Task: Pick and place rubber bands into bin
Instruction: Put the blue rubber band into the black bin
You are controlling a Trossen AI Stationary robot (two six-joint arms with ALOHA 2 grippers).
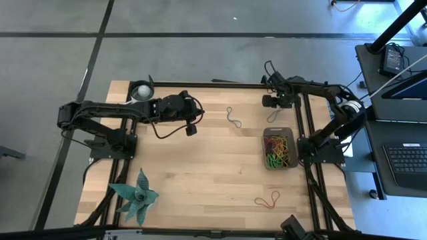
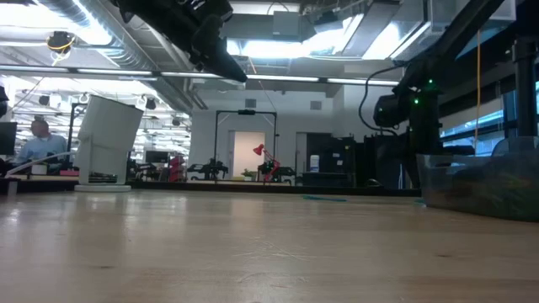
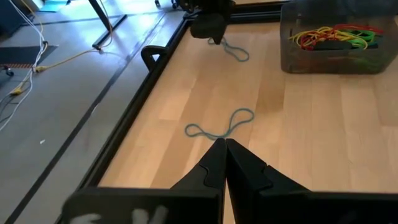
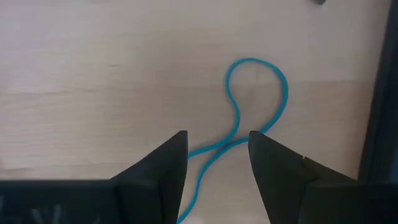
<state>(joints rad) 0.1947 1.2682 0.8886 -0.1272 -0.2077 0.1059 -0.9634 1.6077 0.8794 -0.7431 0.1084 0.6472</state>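
Hovering near the table's far right corner, the right gripper (image 4: 217, 163) is seen with its two dark fingers spread apart over a blue rubber band (image 4: 249, 102) that lies flat on the pale wood in a twisted, figure-eight shape. In the right wrist view a strand of the band runs through the gap between the fingers, but nothing is pinched yet.

The bin (image 1: 279, 148), a small dark grey tray, sits near the right edge of the table, close to this arm's base, and is already heaped with red, yellow, green and orange bands. Two more bands lie loose on the wood: a dark one (image 1: 233, 117) toward the far middle of the table, and a reddish one (image 1: 267, 200) near the front edge.

The left gripper (image 3: 222, 163) is held above the far left part of the table with its fingers pressed together and empty.

For a clean pick, the open fingers would best be lowered straight down until the tips meet the wood, kept astride the strand, then closed firmly. A thin flat band is easily missed if the tips stop short.
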